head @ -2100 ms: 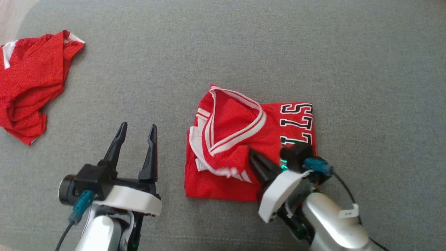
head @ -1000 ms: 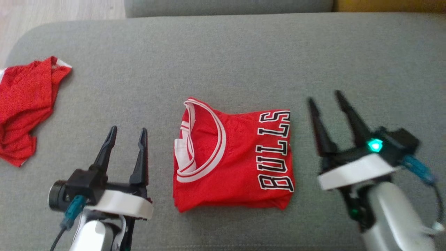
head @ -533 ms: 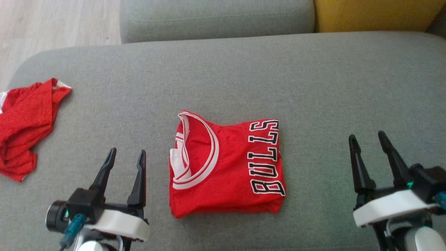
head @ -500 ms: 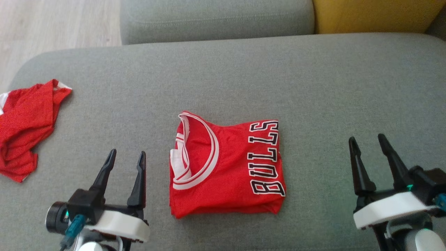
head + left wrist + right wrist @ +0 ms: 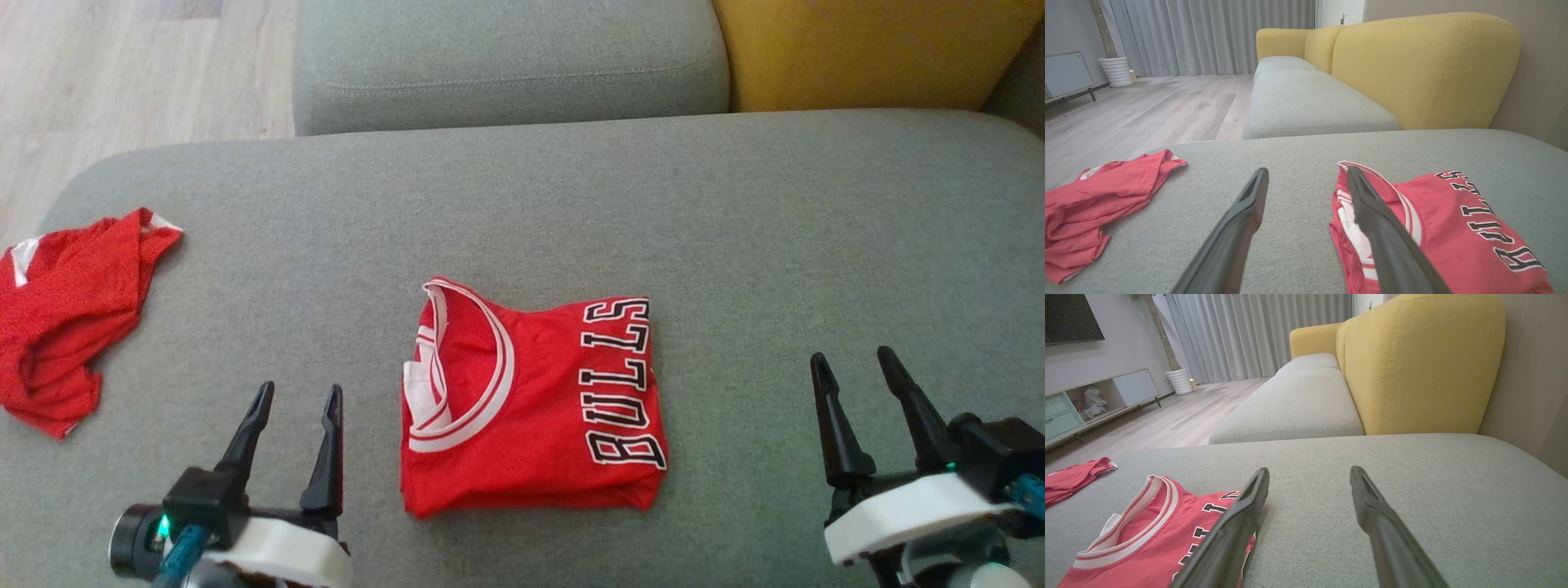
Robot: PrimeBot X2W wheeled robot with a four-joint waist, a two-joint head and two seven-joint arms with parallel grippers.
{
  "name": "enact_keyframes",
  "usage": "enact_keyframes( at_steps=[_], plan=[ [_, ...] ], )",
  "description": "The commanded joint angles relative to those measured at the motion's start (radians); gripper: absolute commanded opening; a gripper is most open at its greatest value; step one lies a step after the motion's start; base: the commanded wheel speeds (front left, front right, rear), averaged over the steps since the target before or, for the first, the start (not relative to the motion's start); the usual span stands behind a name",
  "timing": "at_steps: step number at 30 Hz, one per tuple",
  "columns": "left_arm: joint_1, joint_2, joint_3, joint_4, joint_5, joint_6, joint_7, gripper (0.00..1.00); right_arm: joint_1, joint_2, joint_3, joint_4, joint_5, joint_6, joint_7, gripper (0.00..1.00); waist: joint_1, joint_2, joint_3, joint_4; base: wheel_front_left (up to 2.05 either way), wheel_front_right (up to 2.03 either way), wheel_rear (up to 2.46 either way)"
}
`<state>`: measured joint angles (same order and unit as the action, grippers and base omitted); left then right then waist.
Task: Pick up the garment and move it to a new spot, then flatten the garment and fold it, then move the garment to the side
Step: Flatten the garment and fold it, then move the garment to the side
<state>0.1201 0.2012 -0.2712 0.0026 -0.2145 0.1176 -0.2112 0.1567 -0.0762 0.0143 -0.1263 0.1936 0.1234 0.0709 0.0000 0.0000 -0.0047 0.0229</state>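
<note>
A red jersey garment [image 5: 531, 400] with white trim and black "BULLS" lettering lies folded into a rough square in the middle of the grey cushion [image 5: 735, 245]. It also lies at the right of the left wrist view [image 5: 1437, 228] and at the lower left of the right wrist view [image 5: 1155, 535]. My left gripper [image 5: 298, 396] stands open to the garment's left, apart from it, with nothing between its fingers [image 5: 1241, 228]. My right gripper [image 5: 853, 363] stands open well to the garment's right, over bare cushion, fingers [image 5: 1372, 514] empty.
A second red garment [image 5: 61, 314] lies crumpled at the cushion's left edge [image 5: 1094, 200]. Behind the cushion sit another grey seat [image 5: 506, 61] and a yellow backrest [image 5: 865, 49]. Wood floor [image 5: 122, 73] lies beyond the left edge.
The right gripper let go of the folded garment and drew back to the right, ending open over bare cushion. The head camera tilted up, showing more of the sofa. The left gripper stayed open.
</note>
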Motion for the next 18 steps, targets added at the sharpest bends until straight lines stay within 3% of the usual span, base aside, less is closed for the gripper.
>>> enact_keyframes(
  at_steps=[1,18],
  plan=[
    [-0.028,0.017,0.042,-0.039,0.005,0.013,0.005,1.0,-0.022,-0.006,0.017,-0.037,-0.005,0.007,0.005,1.0,0.0,0.0,-0.003,0.001,0.0,0.0,0.0],
    [-0.023,0.03,0.049,-0.033,0.007,0.044,0.012,1.0,-0.016,-0.001,0.023,-0.036,-0.012,0.007,0.011,1.0,0.0,0.0,-0.006,0.005,0.0,0.0,0.0]
  ],
)
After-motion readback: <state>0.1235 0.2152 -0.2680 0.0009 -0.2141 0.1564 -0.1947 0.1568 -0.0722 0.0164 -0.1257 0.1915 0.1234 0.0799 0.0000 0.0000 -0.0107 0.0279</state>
